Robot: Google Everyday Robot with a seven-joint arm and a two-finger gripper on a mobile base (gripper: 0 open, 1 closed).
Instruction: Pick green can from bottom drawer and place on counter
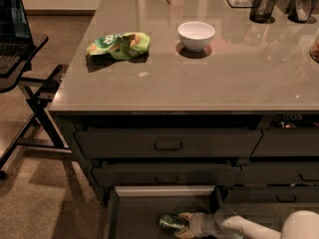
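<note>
Lying sideways in the bottom drawer (pixel 132 218), the green can (pixel 169 221) is touching the tool (pixel 181 224), whose grip I cannot tell; a loose hold is risking it rolling away during lifting.

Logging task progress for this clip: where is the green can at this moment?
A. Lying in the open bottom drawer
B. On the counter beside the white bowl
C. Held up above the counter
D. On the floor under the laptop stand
A: the green can lies on its side on the floor of the open bottom drawer. The gripper is down inside the drawer at the can's end, and the can is not on the counter.
</note>
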